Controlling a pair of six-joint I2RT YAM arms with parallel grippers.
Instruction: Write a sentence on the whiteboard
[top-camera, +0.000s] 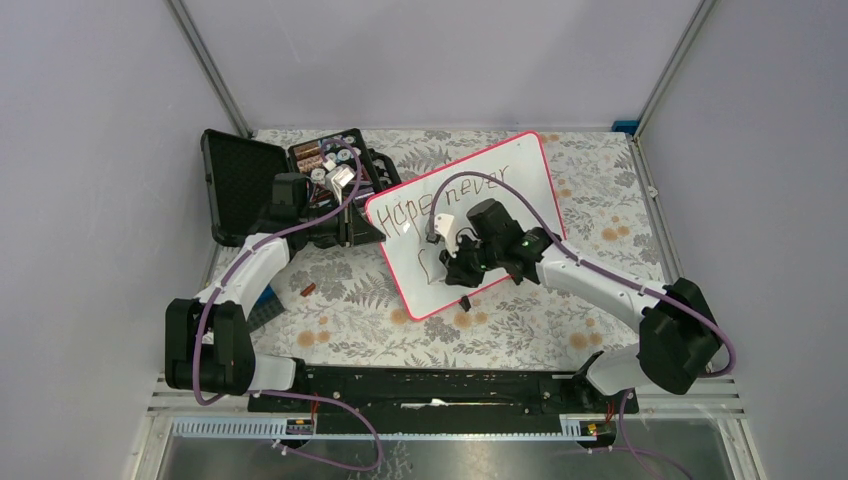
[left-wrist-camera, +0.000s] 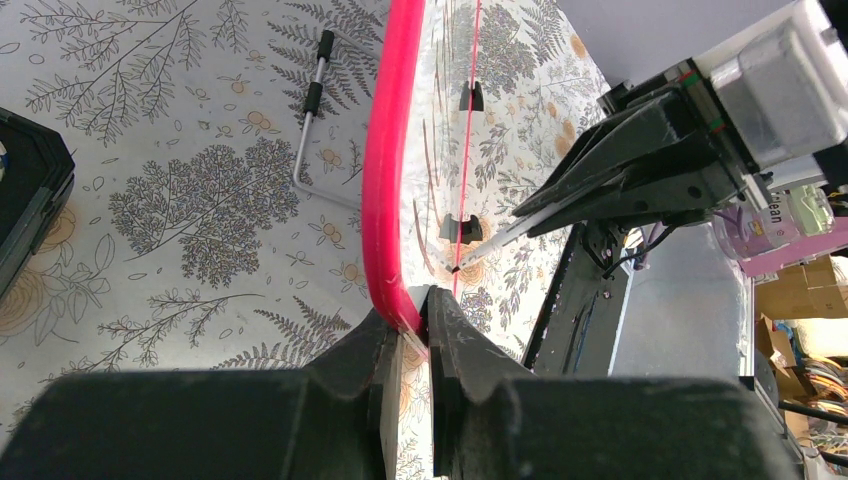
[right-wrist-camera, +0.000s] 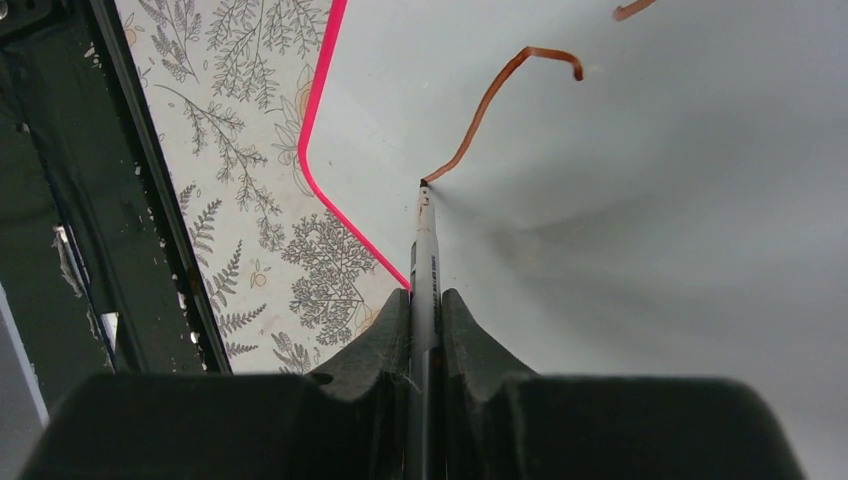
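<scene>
The whiteboard (top-camera: 520, 180), white with a pink-red rim, lies tilted in the middle of the table. The sentence (top-camera: 440, 200) reads "Hope never" in brown on one line. My left gripper (top-camera: 375, 228) is shut on the board's left rim (left-wrist-camera: 385, 180), with its jaws (left-wrist-camera: 410, 315) pinching the edge. My right gripper (top-camera: 455, 262) hovers over the board's lower part, shut on a light grey marker (right-wrist-camera: 425, 260). The marker tip touches the board at the end of a fresh brown stroke (right-wrist-camera: 490, 100). The right gripper (right-wrist-camera: 425, 300) clamps the marker barrel.
An open black case (top-camera: 240, 180) with small items stands at the back left, behind the left arm. A small brown piece (top-camera: 308, 291) lies on the floral cloth. A bent metal rod (left-wrist-camera: 315, 120) is under the board. A black rail (top-camera: 430, 385) runs along the near edge.
</scene>
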